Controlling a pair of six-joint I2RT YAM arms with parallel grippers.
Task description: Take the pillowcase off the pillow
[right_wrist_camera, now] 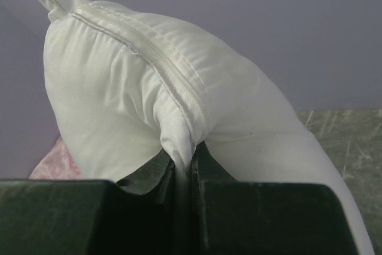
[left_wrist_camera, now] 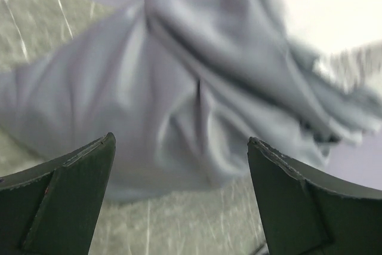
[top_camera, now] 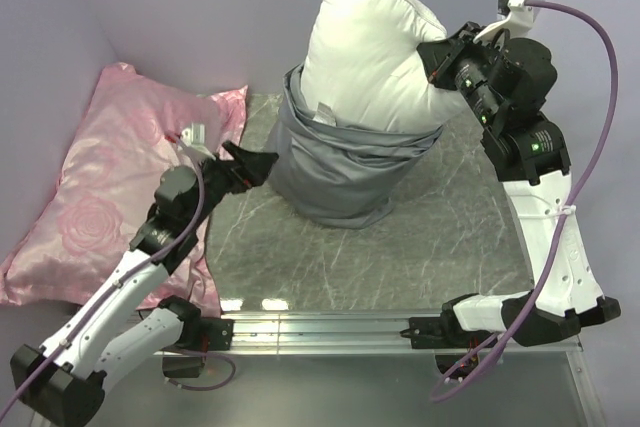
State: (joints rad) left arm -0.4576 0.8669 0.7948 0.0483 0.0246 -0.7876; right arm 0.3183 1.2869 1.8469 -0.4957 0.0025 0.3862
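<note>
Tabletop (top_camera: 450,237): right claw (right_wrist_camera: 192,154) tight on pillow (right_wrist_camera: 113,88)

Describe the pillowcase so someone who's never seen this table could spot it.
On the marbled table, a white pillow stands upright near the back. The pillowcase is the grey-blue fabric bunched around its lower half. Unlike the pink rose-patterned pillow at the left, it is plain and crumpled.

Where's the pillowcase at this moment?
Top view, table centre: the pillowcase is bunched around the lower half of the pillow, beside the left gripper.
</note>
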